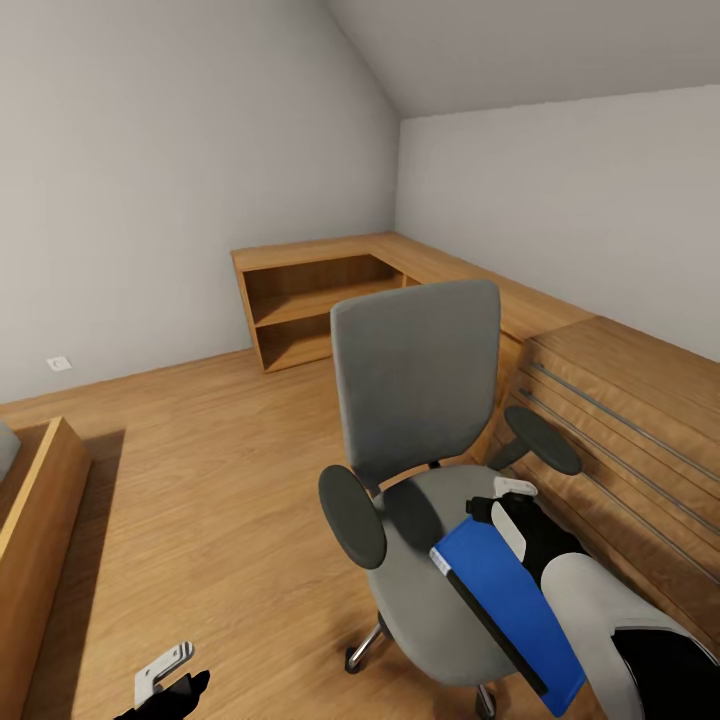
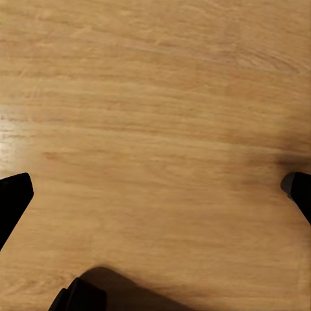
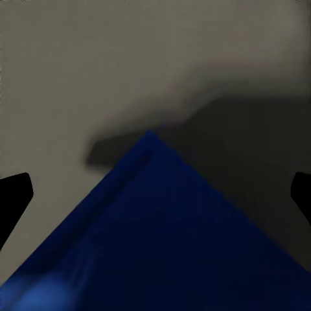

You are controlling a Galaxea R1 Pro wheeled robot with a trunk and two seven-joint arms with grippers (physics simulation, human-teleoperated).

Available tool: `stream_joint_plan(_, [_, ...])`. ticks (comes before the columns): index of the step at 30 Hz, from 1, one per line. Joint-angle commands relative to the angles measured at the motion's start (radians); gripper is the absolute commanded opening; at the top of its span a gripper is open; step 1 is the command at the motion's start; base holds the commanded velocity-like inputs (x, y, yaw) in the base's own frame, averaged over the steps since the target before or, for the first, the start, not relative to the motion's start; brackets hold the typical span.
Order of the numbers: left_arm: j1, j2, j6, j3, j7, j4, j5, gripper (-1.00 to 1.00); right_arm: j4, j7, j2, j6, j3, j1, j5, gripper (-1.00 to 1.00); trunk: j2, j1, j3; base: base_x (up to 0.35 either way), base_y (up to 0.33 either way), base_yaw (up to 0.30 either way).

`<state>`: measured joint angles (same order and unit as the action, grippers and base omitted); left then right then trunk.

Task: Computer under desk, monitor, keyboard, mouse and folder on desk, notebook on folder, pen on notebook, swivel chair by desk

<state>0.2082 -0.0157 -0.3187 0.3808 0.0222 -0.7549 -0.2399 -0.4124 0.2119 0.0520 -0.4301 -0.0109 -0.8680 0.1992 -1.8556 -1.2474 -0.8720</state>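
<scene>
The blue folder (image 1: 510, 600) tilts above the swivel chair (image 1: 420, 400) seat, and I judge my right gripper (image 1: 505, 500) is open over it. It could slip or catch the armrest (image 1: 352, 515) as I lift. My left gripper (image 1: 165, 680) hangs spread over bare floor (image 2: 155, 97). The light-wood drawer chest (image 1: 630, 420) crowds the chair's right.
</scene>
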Motion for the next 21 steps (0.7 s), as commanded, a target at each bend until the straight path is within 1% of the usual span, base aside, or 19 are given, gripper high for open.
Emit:
stream_joint_plan(1, [0.0,0.0,-0.007,0.003,0.002,-0.001,-0.007,1.0,-0.002,0.006,0.0,-0.004,-0.001,0.0,0.01,1.0,0.0,0.0,-0.001,0.0,0.0,0.0])
stream_joint_plan(10, [0.0,0.002,-0.007,0.003,0.001,-0.001,-0.007,1.0,-0.01,0.006,0.0,0.002,-0.001,0.0,0.01,1.0,0.0,0.0,-0.001,0.0,0.0,0.0])
stream_joint_plan(14, [0.0,0.003,-0.007,0.003,0.001,-0.001,-0.007,1.0,-0.036,0.007,0.0,0.016,-0.001,0.0,0.011,1.0,0.0,0.0,-0.001,0.0,0.0,0.0])
stream_joint_plan(21, [0.0,0.003,-0.007,0.003,0.001,0.0,-0.007,1.0,-0.098,0.009,0.0,0.017,-0.001,0.0,0.011,1.0,0.049,0.027,0.021,0.0,0.0,0.0])
